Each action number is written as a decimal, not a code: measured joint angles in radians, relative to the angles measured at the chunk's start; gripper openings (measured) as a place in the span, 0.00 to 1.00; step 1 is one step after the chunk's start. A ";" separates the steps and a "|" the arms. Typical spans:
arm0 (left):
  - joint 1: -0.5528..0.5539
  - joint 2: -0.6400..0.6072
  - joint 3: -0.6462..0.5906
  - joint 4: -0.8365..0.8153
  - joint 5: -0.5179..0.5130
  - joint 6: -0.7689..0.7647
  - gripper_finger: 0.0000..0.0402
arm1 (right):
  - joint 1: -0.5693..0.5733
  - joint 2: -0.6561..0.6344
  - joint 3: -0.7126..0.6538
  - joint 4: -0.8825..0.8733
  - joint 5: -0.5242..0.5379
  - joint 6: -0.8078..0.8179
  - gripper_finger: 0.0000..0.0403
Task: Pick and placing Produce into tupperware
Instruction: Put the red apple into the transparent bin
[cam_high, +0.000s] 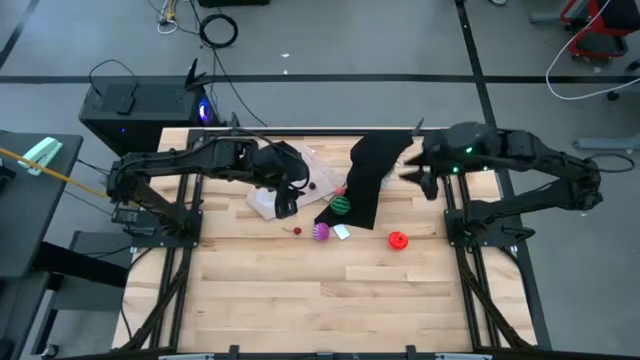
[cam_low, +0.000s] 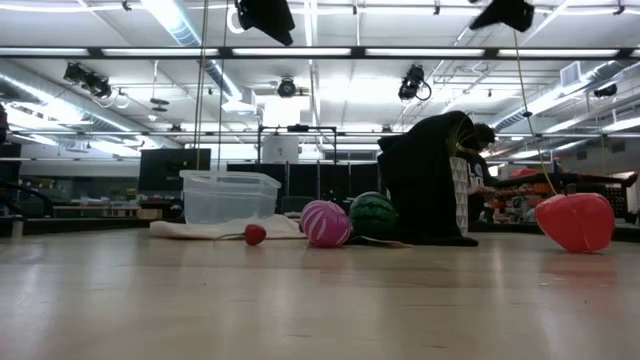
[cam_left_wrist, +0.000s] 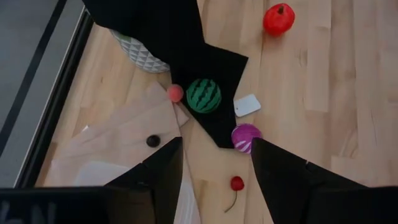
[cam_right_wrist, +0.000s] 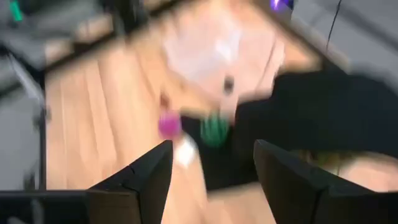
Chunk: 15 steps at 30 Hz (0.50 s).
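Note:
The produce lies on the wooden table: a green striped piece (cam_high: 341, 205) on the black cloth's tip, a magenta piece (cam_high: 320, 232), a red ball-like piece (cam_high: 398, 240) and a tiny dark red one (cam_high: 297, 230). The clear tupperware (cam_high: 262, 203) stands on the table to their left and shows in the low view (cam_low: 228, 195). My left gripper (cam_left_wrist: 214, 168) is open and empty above the tupperware's right side, with the magenta piece (cam_left_wrist: 246, 137) and the tiny red one (cam_left_wrist: 237, 183) beyond its fingers. My right gripper (cam_right_wrist: 211, 168) is open and empty, high over the table's far right (cam_high: 425, 178).
A black cloth (cam_high: 368, 178) runs from the far edge toward the middle and covers a white patterned thing (cam_left_wrist: 140, 53). A flat pale pink cloth lies beside it. A white scrap (cam_high: 342, 232) lies by the magenta piece. The near half of the table (cam_high: 330, 300) is bare wood.

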 joint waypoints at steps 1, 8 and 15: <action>0.000 0.000 0.000 -0.002 0.000 -0.003 0.50 | 0.013 0.012 0.000 -0.041 -0.008 0.000 0.59; 0.000 -0.001 0.000 -0.004 0.000 -0.007 0.50 | 0.107 0.108 0.000 -0.214 -0.016 0.006 0.68; 0.000 -0.001 0.000 -0.020 0.000 -0.032 0.49 | 0.159 0.192 -0.020 -0.269 -0.057 0.109 0.69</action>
